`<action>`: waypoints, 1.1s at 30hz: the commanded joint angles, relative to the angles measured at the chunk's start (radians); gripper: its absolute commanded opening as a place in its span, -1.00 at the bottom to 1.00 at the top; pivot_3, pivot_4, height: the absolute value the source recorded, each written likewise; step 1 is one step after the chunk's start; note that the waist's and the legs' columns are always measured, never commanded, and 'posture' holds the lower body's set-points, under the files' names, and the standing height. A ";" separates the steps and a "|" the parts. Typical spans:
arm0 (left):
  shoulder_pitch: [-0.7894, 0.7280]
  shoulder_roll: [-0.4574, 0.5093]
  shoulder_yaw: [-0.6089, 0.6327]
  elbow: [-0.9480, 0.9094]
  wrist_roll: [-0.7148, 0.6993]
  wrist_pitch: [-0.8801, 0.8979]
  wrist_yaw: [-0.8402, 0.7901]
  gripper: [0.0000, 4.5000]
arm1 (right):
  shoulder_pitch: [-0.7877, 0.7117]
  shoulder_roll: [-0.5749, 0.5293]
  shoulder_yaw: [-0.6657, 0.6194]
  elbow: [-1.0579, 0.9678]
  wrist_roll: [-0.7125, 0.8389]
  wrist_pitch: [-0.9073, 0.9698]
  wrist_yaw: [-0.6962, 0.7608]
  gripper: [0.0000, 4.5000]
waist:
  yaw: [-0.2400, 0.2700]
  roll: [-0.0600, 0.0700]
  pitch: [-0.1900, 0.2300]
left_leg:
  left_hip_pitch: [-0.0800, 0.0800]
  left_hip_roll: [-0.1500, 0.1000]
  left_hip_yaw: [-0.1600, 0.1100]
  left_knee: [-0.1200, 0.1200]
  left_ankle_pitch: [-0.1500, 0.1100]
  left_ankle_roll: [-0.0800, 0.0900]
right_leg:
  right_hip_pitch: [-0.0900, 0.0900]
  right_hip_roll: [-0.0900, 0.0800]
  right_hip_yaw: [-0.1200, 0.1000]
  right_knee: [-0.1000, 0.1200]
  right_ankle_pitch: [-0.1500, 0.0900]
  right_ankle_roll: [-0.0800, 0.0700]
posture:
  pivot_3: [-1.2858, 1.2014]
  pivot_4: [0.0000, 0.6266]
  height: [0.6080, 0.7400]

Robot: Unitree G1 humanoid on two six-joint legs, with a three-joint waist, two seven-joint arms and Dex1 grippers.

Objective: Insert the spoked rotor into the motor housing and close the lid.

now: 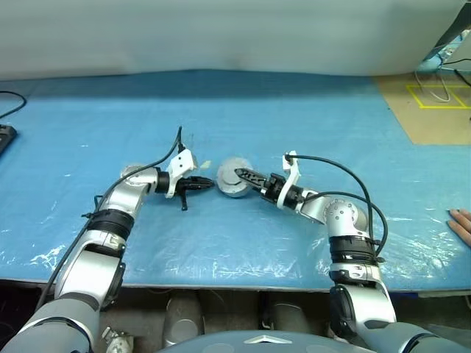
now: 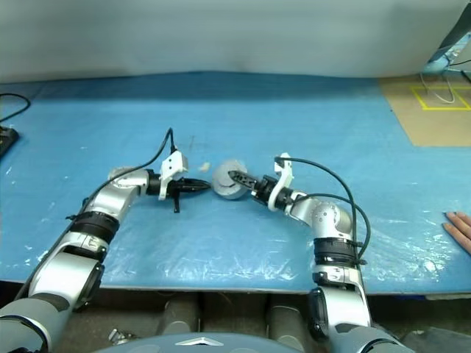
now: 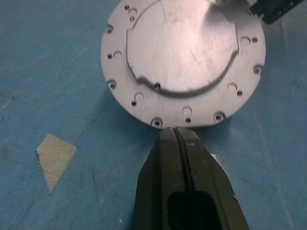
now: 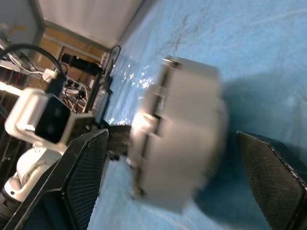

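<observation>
Motor housing (image 1: pixel 234 177) sits mid-tabletop (image 1: pixel 309 125), between the tools. Left tool (image 3: pixel 178 139) shut, empty, tip at its rim. Right tool (image 4: pixel 175 177) wide open, straddling it; a nudge could skid it.

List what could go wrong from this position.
1. The right gripper has its jaws open around the motor housing; closing unevenly could shove it across the blue sheet.
2. The shut left gripper sits at the housing's rim and could nudge it away or collide with the right one.
</observation>
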 commanded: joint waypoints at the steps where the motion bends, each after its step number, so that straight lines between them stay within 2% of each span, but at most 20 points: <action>1: -0.007 -0.001 -0.003 0.005 0.009 -0.016 -0.005 -1.00 | -0.009 0.025 0.008 0.014 0.010 -0.025 0.002 0.81 | -0.002 0.000 0.000 | -0.003 0.000 0.000 0.000 0.000 0.000 | -0.003 0.000 0.000 0.000 0.000 0.000 | 0.03 -0.52 1.00; 3: -0.009 -0.002 -0.001 0.009 0.009 -0.016 -0.005 -1.00 | -0.008 0.036 0.018 0.014 0.006 -0.037 -0.002 0.57 | -0.005 0.000 0.000 | -0.010 0.000 0.000 0.002 0.000 0.000 | -0.010 0.001 0.000 0.003 0.002 0.004 | 0.03 -0.52 1.00; 6: -0.006 0.001 -0.002 0.007 0.010 -0.016 -0.008 -1.00 | -0.009 0.038 0.009 0.032 0.004 -0.054 -0.009 0.14 | -0.008 0.000 0.000 | -0.012 0.002 0.000 0.002 0.000 0.000 | -0.012 0.005 0.000 0.003 0.003 0.004 | 0.03 -0.52 1.00; 7: -0.005 0.001 -0.002 0.006 0.010 -0.014 -0.008 -1.00 | -0.007 0.036 0.008 0.033 0.005 -0.054 -0.006 0.09 | -0.009 0.000 0.000 | -0.012 0.002 0.000 0.002 0.000 0.000 | -0.012 0.005 0.000 0.003 0.003 0.004 | 0.03 -0.52 1.00; 13: 0.000 0.011 0.015 -0.027 -0.013 0.015 -0.019 -1.00 | 0.008 0.029 -0.004 0.042 0.012 -0.057 -0.009 0.09 | -0.008 0.000 0.000 | -0.012 0.002 0.000 0.003 0.000 0.000 | -0.012 0.004 0.000 0.004 0.002 0.003 | 0.03 -0.52 1.00; 18: -0.005 0.044 0.071 -0.077 -0.086 0.081 -0.060 -1.00 | -0.003 0.033 -0.033 0.067 0.026 -0.036 -0.052 0.09 | -0.008 0.000 0.000 | -0.012 0.003 0.000 0.004 0.000 0.000 | -0.012 0.004 0.000 0.005 0.002 0.003 | 0.03 -0.52 1.00; 20: 0.003 0.074 0.086 -0.117 -0.117 0.128 -0.097 -1.00 | -0.007 0.040 -0.050 0.074 0.043 -0.028 -0.071 0.09 | -0.007 0.000 0.000 | -0.012 0.003 0.000 0.004 0.000 0.000 | -0.012 0.004 0.000 0.005 0.002 0.003 | 0.03 -0.52 1.00; 24: 0.012 0.150 0.135 -0.194 -0.190 0.244 -0.156 -1.00 | -0.028 0.055 -0.162 0.129 0.115 -0.025 -0.148 0.09 | -0.004 0.000 0.000 | -0.011 0.003 0.000 0.004 0.000 0.000 | -0.012 0.004 0.000 0.005 0.000 0.000 | 0.03 -0.52 1.00; 28: -0.009 0.217 0.190 -0.188 -0.246 0.370 -0.175 -1.00 | -0.042 0.070 -0.266 0.150 0.231 0.011 -0.190 0.09 | 0.004 0.000 0.000 | -0.012 0.003 0.000 0.006 0.000 0.000 | -0.012 0.003 0.000 0.006 0.000 -0.001 | 0.03 -0.52 1.00; 33: -0.005 0.206 0.215 -0.263 -0.315 0.575 -0.120 -1.00 | -0.052 0.112 -0.298 0.112 0.305 0.040 -0.237 0.09 | 0.004 0.001 0.001 | -0.013 0.002 0.000 0.006 0.000 0.000 | -0.012 0.004 -0.001 0.005 0.000 -0.001 | 0.03 -0.52 1.00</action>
